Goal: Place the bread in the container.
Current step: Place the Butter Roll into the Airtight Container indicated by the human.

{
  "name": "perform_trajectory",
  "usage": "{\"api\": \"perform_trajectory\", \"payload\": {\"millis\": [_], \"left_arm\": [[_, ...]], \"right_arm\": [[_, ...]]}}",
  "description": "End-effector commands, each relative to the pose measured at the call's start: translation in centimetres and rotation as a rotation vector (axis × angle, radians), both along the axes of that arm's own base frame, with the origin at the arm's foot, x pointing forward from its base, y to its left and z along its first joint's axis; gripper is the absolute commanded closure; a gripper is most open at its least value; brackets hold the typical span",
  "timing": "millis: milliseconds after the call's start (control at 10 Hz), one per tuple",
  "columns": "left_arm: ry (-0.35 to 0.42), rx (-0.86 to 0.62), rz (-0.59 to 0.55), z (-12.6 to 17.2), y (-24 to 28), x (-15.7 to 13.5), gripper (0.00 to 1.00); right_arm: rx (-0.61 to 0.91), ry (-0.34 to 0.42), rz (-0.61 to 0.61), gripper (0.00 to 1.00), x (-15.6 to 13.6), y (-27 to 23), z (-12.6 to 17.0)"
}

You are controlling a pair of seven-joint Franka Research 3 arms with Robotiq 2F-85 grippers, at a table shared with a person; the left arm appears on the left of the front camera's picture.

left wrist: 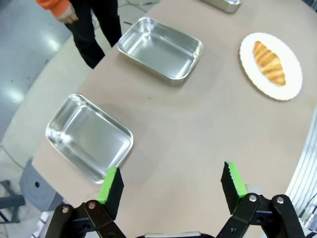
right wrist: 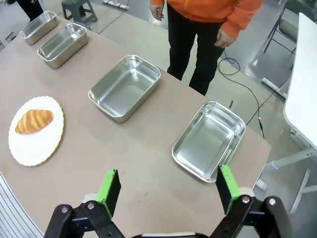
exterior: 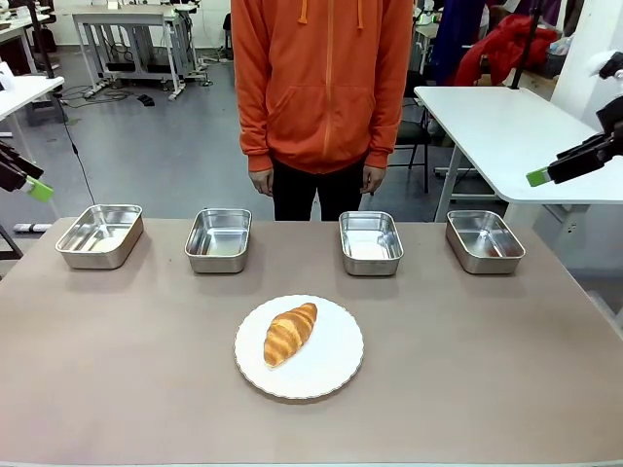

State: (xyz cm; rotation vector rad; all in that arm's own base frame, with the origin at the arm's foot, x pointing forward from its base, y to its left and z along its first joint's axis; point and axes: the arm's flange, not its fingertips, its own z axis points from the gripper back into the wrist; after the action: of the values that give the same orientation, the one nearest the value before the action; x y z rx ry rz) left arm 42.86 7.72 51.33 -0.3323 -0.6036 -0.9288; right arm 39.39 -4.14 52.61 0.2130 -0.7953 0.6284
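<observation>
**Croissant on plate, both grippers open**

The croissant is seen lying on a round white plate near the front middle of the table. Four steel containers are lined up in a row behind it, apart from the plate. The left gripper and right gripper are held above the table's ends, jaws spread wide, nothing gripped.

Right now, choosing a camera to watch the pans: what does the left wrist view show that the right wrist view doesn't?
Left wrist: the open left end effector. Right wrist: the open right end effector, the rightmost pan, a white side table. Both: the croissant on its white plate, the leftmost pan, the person's orange sleeve.
</observation>
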Motion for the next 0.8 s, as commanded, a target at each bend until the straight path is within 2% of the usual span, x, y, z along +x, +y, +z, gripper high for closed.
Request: {"api": "perform_trajectory", "payload": {"millis": [0,100,300,700], "left_arm": [[-0.013,-0.024,-0.019,0.5,0.9,0.4,0.00],[-0.041,-0.072,-0.029,1.5,1.9,0.3,0.00],[-0.030,-0.182,-0.004,2.4,3.4,1.1,0.00],[-0.067,-0.294,-0.001,3.4,3.3,1.0,0.00]], "right_arm": [[0.027,-0.011,-0.008,0.00,0.8,-1.4,0.8],[0.049,-0.020,0.005,0.00,1.4,-2.6,1.4],[0.072,-0.035,0.033,0.00,2.1,-3.9,2.1],[0.132,-0.061,0.042,0.00,2.6,-5.5,3.0]]}}
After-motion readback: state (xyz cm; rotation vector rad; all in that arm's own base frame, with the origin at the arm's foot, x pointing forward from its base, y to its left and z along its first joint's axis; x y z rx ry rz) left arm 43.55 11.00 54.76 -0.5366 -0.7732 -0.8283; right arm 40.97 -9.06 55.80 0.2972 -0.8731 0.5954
